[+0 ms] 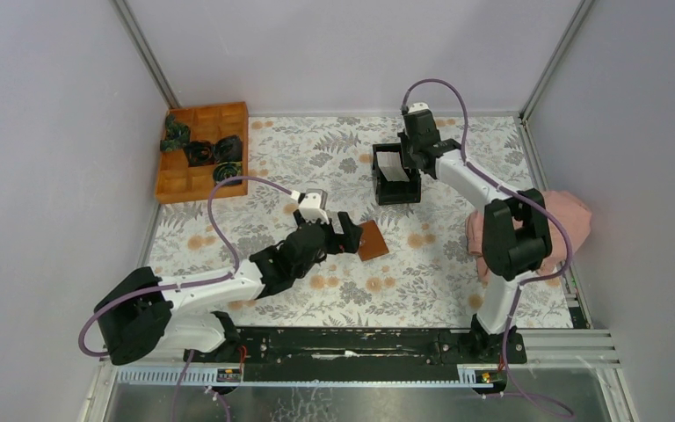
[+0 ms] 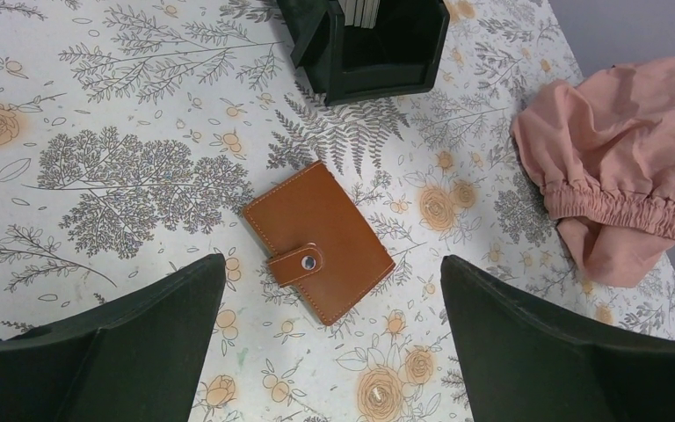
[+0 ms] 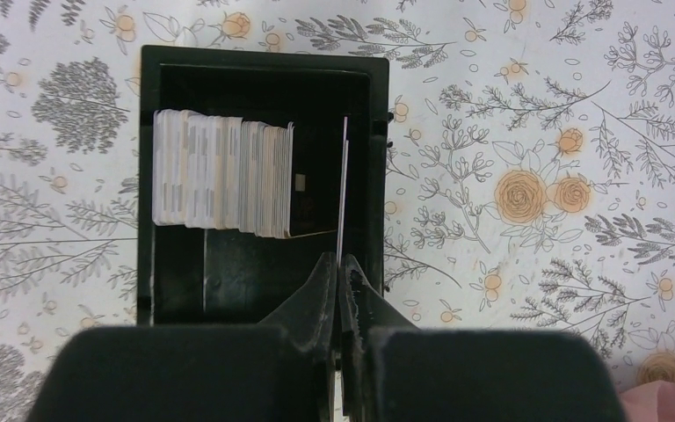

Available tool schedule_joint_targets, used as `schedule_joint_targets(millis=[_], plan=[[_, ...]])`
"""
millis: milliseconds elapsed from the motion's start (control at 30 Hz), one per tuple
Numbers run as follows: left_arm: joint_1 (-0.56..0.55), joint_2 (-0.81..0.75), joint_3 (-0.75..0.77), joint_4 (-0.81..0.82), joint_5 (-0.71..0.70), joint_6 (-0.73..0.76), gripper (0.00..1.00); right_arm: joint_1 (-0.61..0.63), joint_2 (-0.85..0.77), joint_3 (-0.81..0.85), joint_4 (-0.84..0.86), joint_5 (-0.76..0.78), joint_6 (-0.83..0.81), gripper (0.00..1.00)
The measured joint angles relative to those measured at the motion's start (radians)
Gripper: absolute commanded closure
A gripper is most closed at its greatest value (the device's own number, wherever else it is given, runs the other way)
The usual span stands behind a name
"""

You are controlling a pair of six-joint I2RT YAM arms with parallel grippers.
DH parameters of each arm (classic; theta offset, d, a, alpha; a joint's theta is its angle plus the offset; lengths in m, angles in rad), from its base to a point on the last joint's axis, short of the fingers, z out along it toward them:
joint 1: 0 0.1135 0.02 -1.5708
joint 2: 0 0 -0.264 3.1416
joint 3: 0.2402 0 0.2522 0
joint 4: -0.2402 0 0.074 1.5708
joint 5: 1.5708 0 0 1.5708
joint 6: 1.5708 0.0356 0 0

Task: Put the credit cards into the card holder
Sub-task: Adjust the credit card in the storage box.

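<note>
The card holder [image 1: 373, 239] [image 2: 316, 239] is a reddish-brown wallet, lying flat and snapped closed on the floral table. My left gripper [image 1: 348, 232] [image 2: 332, 264] hovers over it, open, one finger on each side and nothing held. A stack of white credit cards [image 3: 224, 180] [image 1: 393, 167] stands on edge inside a black box [image 3: 255, 60] [image 1: 397, 197]. My right gripper [image 3: 339, 261] [image 1: 407, 155] reaches into that box. It is shut on one single card [image 3: 344, 185], seen edge-on beside the box's right wall, apart from the stack.
An orange wooden compartment tray [image 1: 176, 185] with dark coiled items [image 1: 202, 151] sits at the back left. A pink cloth [image 1: 573, 216] [image 2: 615, 158] lies crumpled at the right edge. Metal frame rails border the table.
</note>
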Motion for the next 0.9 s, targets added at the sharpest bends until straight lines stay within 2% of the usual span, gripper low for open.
schedule_joint_targets(millis=[133, 200, 233, 300, 367, 467, 900], plan=[[0.0, 0.016, -0.006, 0.013, 0.0, 0.001, 0.0, 0.003, 0.043, 0.019, 0.003, 0.026, -0.029, 1.0], [0.0, 0.024, -0.011, 0.021, 0.0, 0.002, 0.0, 0.007, 0.065, 0.032, 0.003, 0.037, -0.044, 0.96], [0.0, 0.026, -0.012, 0.022, 0.001, 0.002, 0.0, 0.009, 0.075, 0.037, 0.003, 0.042, -0.05, 0.91], [0.0, 0.032, -0.016, 0.027, 0.002, 0.002, 0.0, 0.016, 0.096, 0.05, 0.004, 0.055, -0.062, 0.74], [0.0, 0.04, -0.019, 0.037, 0.005, 0.002, 0.0, 0.024, 0.111, 0.056, 0.005, 0.056, -0.066, 0.61], [0.0, 0.048, -0.019, 0.045, 0.008, 0.001, 0.0, 0.036, 0.114, 0.056, 0.004, 0.051, -0.062, 0.5], [0.0, 0.038, -0.026, 0.052, 0.017, 0.001, 0.0, 0.042, 0.067, 0.053, 0.026, 0.001, -0.024, 0.49]])
